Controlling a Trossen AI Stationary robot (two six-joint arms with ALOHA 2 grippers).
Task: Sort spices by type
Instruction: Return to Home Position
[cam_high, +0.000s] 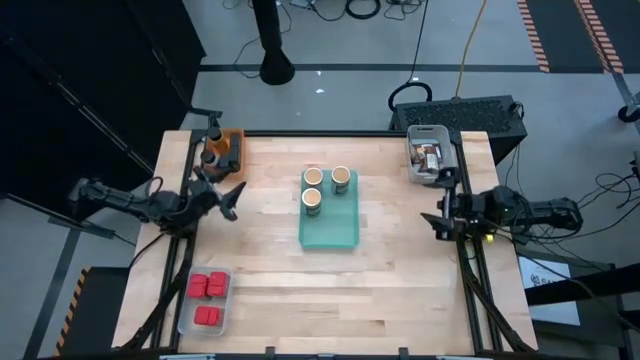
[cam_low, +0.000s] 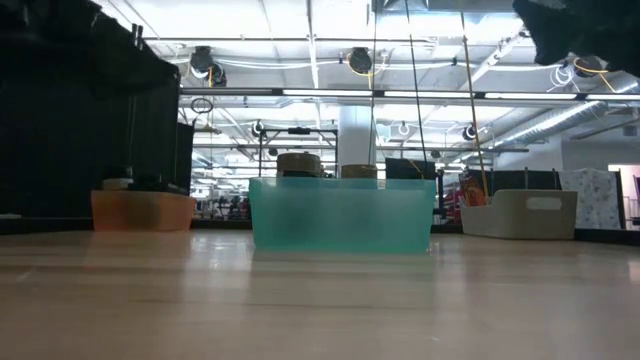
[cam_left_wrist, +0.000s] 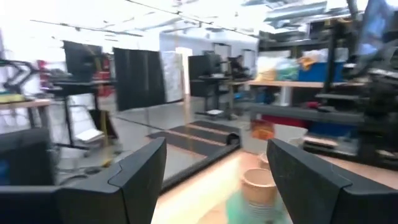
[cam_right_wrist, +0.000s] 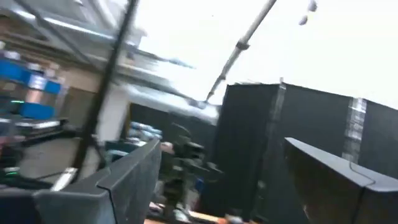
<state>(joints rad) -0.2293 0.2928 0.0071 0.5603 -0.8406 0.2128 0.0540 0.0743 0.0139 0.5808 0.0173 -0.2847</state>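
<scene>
Open and empty, the left pincer (cam_high: 228, 200) and right pincer (cam_high: 438, 222) hang at the counter's (cam_high: 400, 290) side edges.
Three tan round jars (cam_high: 313, 178), cream tops up, stand in the teal tray (cam_high: 330, 235) between the pincers, its long axis crossing the line between them. Red square boxes (cam_high: 208, 290) lie flat in a clear tray (cam_high: 190, 318) on the left pincer's near side. Black jars (cam_high: 212, 155) stand in the orange bin (cam_high: 236, 150) just beyond it, and dark packets (cam_high: 428, 157) sit in the grey bin (cam_high: 413, 165) beyond the right pincer.

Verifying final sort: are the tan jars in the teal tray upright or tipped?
Upright. All three tan jars show round tops from overhead, inside the teal tray.
</scene>
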